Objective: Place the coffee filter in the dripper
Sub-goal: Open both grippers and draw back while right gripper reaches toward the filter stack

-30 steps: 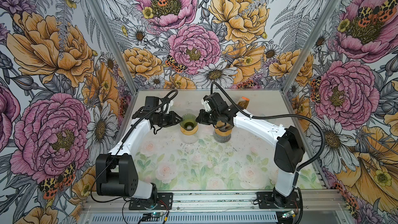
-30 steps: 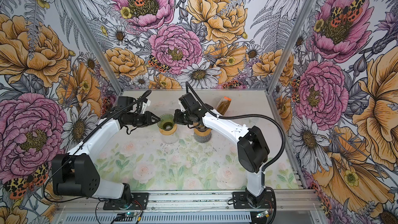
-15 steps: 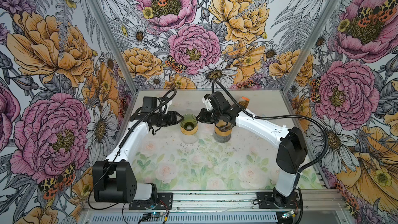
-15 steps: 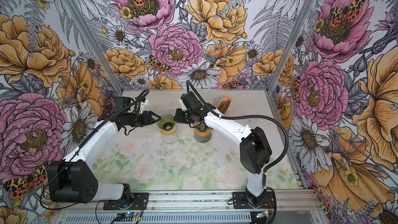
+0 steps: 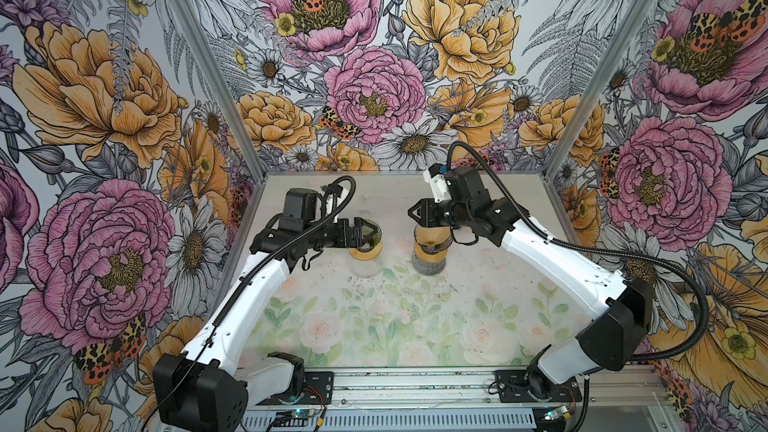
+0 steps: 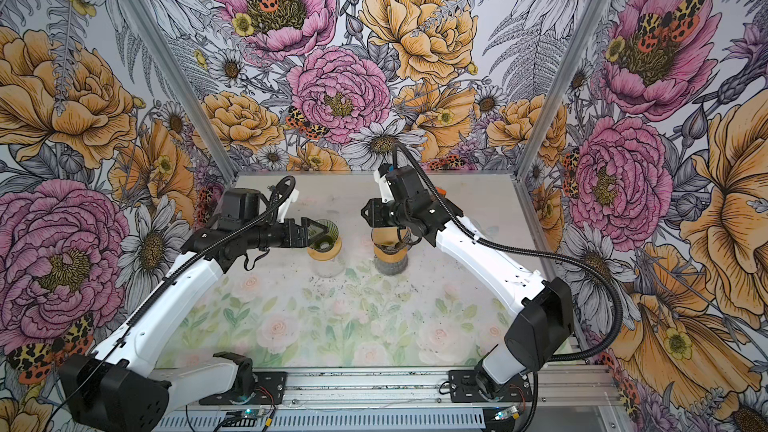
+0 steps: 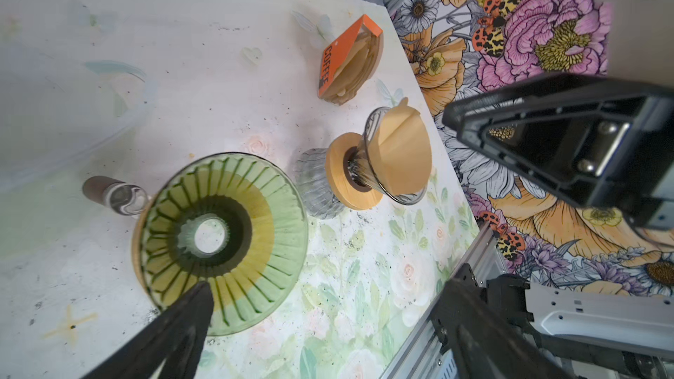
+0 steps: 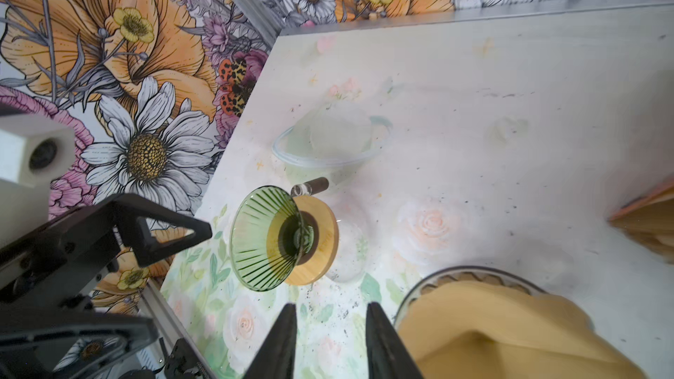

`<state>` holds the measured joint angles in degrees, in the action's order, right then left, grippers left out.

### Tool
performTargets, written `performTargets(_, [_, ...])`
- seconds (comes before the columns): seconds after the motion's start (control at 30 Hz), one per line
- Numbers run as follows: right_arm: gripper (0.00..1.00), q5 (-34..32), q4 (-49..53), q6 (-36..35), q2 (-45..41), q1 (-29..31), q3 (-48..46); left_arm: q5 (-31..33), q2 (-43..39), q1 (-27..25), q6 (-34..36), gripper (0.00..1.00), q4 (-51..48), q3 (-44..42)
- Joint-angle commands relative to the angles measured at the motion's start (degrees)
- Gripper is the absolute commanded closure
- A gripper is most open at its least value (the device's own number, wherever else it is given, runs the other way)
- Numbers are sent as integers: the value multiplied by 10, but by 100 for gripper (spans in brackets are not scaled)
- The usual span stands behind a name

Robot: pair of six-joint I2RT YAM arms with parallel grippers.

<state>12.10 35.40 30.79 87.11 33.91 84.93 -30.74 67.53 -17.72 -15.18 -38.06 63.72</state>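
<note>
**Both grippers released; filter seated**

Within the last second both grippers have opened. Left gripper point(image 5: 365, 233): jaws spread wide and holding nothing, just beside the rim of the empty green ribbed glass dripper point(image 7: 262, 235). Right gripper point(image 8: 332, 309): jaws part-way open with nothing between them, just above the brown paper cone filter point(image 7: 401, 154). The filter sits inside the clear glass dripper with wooden collar point(image 7: 337, 165), on the ribbed glass jar point(image 7: 313, 184) on the desk point(image 5: 415, 326). Judgement: placement looks done. The filter's tab stands above the rim, so seating is unverified.

Orange filter pack point(image 7: 330, 63), black lettering "COFFEE" along its side
</note>
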Motion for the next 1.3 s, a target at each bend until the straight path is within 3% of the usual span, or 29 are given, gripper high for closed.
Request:
performTargets(0.0, [66, -37, 30, -23, -35, -37, -19, 70, -22, -53, -42, 1, 42, 16])
performTargets(0.27, [67, -31, 58, -31, -63, -155, -31, 116, -7, -99, -126, 1, 126, 32])
performTargets(0.47, [81, -18, 61, -57, -26, -223, -25, 125, -17, -129, -136, 1, 184, 12])
performTargets(0.7, [83, -11, 62, -92, 34, -239, 9, 83, -14, -143, -137, 1, 211, -4])
performTargets(0.83, [82, -32, 61, -91, 76, -240, 28, 70, -24, -177, -127, 1, 215, -5])
performTargets(1.27, [85, -67, 55, -133, 201, -252, 104, 121, -34, -234, -153, 1, 267, -40])
